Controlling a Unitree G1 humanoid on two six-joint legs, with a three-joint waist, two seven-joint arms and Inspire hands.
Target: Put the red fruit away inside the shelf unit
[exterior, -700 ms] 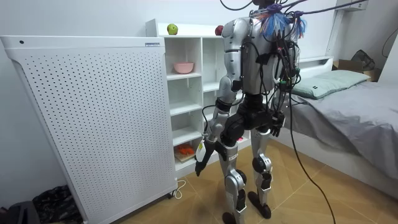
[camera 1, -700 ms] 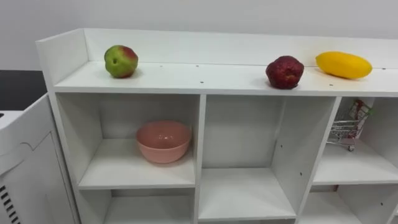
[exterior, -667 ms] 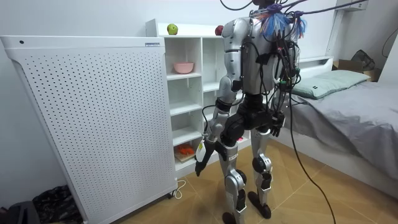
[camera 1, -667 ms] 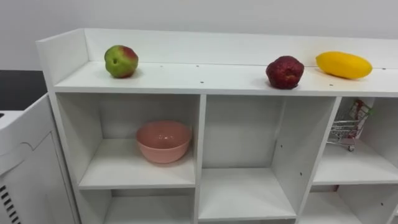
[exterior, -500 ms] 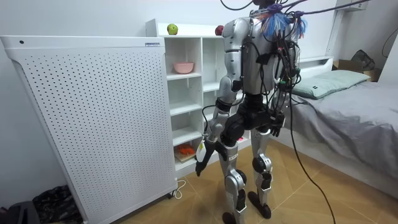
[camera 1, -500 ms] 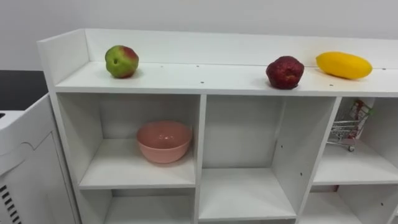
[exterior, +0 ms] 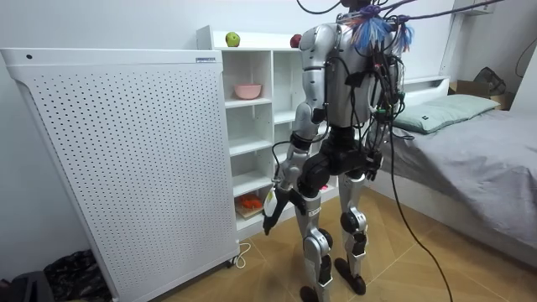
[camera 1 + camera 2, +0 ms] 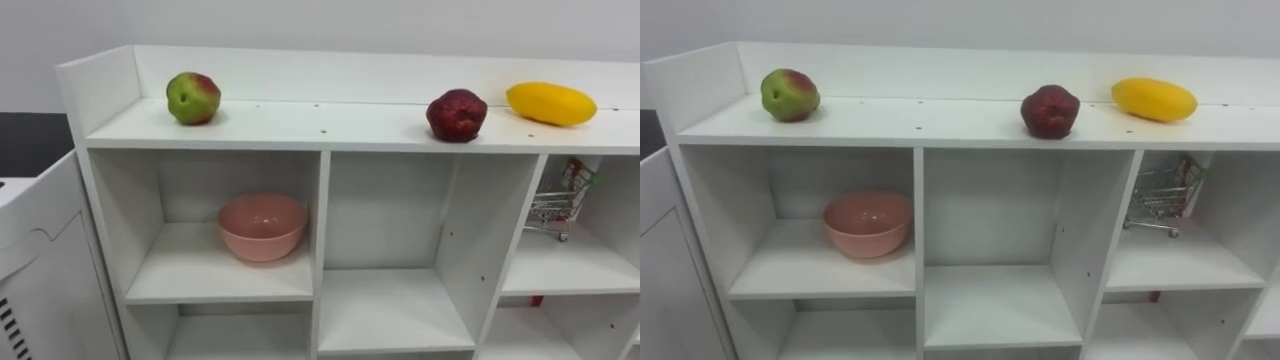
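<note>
Pale wall is backing the white closet (image 8: 320,128), whose open compartments are facing the robot's head camera. Three fruits are sitting along its top board. A green and red apple (image 8: 194,98) is sitting at ten o'clock and a dark red fruit (image 8: 457,115) at one o'clock. A yellow mango (image 8: 551,103) is lying on its side at two o'clock, near the red one but not touching it. Below the apple, at eight o'clock, a pink bowl (image 8: 262,227) is resting upright in the upper left compartment. At three o'clock a small wire shopping cart (image 8: 555,205) (a toy, by the look of it) is standing in the upper right compartment, partly hidden by the divider.

Seen from the room camera, the robot is standing upright on the wood floor and facing the closet. A tall white perforated panel (image 7: 126,168) is standing at nine o'clock and a grey bed (image 7: 470,143) is lying at three o'clock. Its left hand (image 7: 269,221) is hanging low beside the thigh, at about six o'clock, and I cannot tell whether it is spread or curled. Its right hand (image 7: 370,174) is showing dark at the hip among the cables, and its state cannot be told either.
</note>
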